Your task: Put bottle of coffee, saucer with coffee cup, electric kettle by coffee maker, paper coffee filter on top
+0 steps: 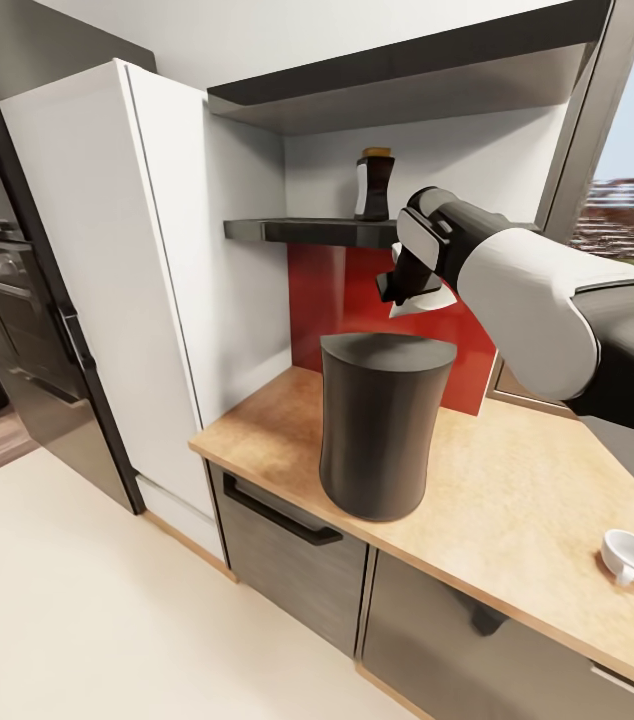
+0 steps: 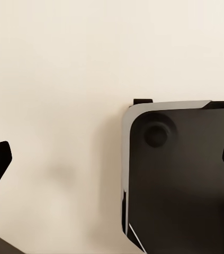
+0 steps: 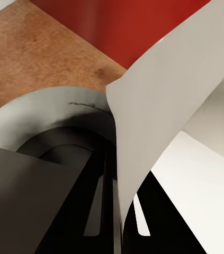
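The paper coffee filter [image 1: 427, 303] is pinched in the right end effector [image 1: 404, 292], hanging just above and slightly behind the flat top of the coffee maker [image 1: 382, 435] without touching it. In the right wrist view the white sheet [image 3: 164, 121] curls up from between the closed fingers, with the maker's grey rim [image 3: 43, 111] right below.

By my reading, this puts the filter step midway: carried over, not yet set down. The coffee maker already stands on the table [image 1: 517, 490], so that part holds.

Above and just behind the end effector, the bottle of coffee [image 1: 374, 185] sits on the kitchen shelf [image 1: 307, 231], yet to be moved. Well below and off to the right, the coffee cup [image 1: 628, 555] rests on bare table with no saucer under it.

The left end effector [image 2: 112, 164] is spread wide and empty over pale floor [image 2: 64, 63].
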